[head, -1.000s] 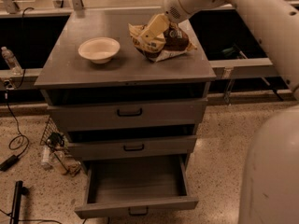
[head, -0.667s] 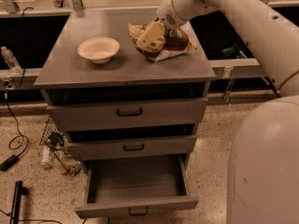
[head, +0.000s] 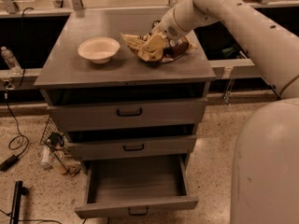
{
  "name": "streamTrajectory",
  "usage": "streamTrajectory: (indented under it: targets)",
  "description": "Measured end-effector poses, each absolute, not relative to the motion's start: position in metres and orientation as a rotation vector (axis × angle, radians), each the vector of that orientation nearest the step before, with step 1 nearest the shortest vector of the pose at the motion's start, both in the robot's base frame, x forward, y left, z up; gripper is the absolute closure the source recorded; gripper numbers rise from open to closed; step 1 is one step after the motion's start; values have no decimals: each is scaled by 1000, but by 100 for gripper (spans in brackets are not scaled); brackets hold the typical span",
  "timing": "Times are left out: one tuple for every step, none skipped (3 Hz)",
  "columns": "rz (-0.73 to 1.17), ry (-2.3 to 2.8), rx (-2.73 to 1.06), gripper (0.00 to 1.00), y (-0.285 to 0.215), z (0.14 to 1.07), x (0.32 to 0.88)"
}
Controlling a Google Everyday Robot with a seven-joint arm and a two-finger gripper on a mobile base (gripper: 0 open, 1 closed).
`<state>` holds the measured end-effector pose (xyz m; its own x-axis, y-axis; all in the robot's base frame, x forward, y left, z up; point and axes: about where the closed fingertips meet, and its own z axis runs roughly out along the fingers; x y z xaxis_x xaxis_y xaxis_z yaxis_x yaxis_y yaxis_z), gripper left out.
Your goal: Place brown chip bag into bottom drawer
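The brown chip bag (head: 177, 48), dark brown with cream-yellow panels, lies crumpled on the right rear of the grey cabinet top (head: 84, 71). My gripper (head: 153, 43) is down on the bag's left half, reaching in from the upper right and touching it. The bag rests on the top. The bottom drawer (head: 135, 205) is pulled open at floor level, and its inside looks empty. It sits directly below the front of the cabinet.
A white bowl (head: 98, 49) stands on the cabinet top left of the bag. The two upper drawers (head: 128, 112) are nearly closed. A water bottle (head: 9, 59) stands on a ledge at left. Cables and clutter (head: 56, 154) lie on the floor left of the cabinet.
My gripper has lowered and shifted slightly left onto the chip bag. The bag stays on the cabinet top and the drawer stays open.
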<state>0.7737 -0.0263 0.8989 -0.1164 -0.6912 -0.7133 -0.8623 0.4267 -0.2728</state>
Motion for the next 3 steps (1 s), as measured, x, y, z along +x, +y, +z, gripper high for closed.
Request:
streamTrajectory:
  targets:
    - [288, 1816, -1391, 87, -36, 900, 739]
    - [361, 1771, -1500, 100, -42, 890, 672]
    - [450, 1793, -1524, 100, -50, 877, 612]
